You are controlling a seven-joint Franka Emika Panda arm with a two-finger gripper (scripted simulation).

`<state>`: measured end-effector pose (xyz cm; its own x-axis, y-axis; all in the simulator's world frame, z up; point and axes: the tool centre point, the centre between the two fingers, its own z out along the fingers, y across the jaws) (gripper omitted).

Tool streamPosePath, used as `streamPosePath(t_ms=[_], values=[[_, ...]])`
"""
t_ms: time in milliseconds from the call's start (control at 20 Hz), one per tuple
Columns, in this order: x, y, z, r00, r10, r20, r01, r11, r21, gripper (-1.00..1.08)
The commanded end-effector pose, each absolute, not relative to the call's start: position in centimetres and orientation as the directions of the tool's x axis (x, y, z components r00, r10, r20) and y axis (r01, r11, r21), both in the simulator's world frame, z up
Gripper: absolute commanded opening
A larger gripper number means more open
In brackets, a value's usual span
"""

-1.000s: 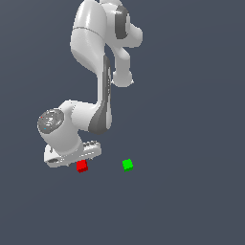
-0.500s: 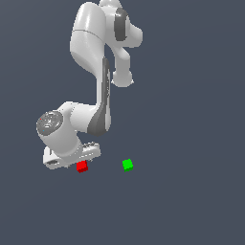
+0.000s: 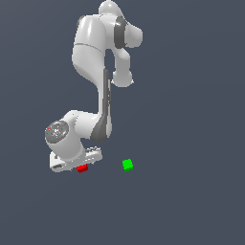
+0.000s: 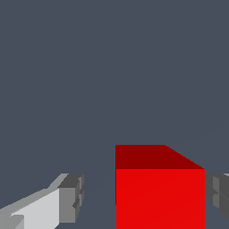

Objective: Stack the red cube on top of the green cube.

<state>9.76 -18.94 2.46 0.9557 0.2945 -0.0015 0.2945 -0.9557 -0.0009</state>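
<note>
**Red cube sits between the gripper's fingers, off-centre**

The gripper (image 4: pixel 143 201) is down at the counter (image 3: pixel 191 201) with the red cube (image 4: pixel 159 190) inside its span. In the wrist view the jaws stand apart: one finger (image 4: pixel 71 197) is clear of the cube with a gap of bare counter between them, while the other finger (image 4: pixel 218 194) lies right against the cube's opposite face, touching or very nearly so. So the gripper is wide open and grips nothing yet; the cube rests on the counter, nearer one pad than the other.

That offset is what the coming closure turns on. As I judge it, the far finger must travel across the gap while the near one barely moves, so the cube may be nudged sideways a little before both pads bear on it. The cube's faces look square to the fingers, which should favour a flat grip.

In the exterior view the red cube (image 3: pixel 82 168) shows just under the gripper (image 3: pixel 79 163), and the green cube (image 3: pixel 128 165) lies off to one side of the gripper, towards the exterior view's right, apart from it and at about the same level on the counter. After a lift, the carry would run that way.
</note>
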Motion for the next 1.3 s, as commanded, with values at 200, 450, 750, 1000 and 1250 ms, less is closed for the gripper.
streamPosePath(t_ms=[200, 450, 750, 1000, 1250], values=[[9.9, -19.0, 2.0, 0.956, 0.295, 0.000, 0.295, -0.956, 0.000, 1.00], [9.9, -19.0, 2.0, 0.956, 0.295, 0.000, 0.295, -0.956, 0.000, -1.00], [9.9, -19.0, 2.0, 0.956, 0.295, 0.000, 0.295, -0.956, 0.000, -1.00], [9.9, -19.0, 2.7, 0.956, 0.295, 0.000, 0.295, -0.956, 0.000, -1.00], [9.8, -19.0, 5.2, 0.956, 0.295, 0.000, 0.295, -0.956, 0.000, -1.00]])
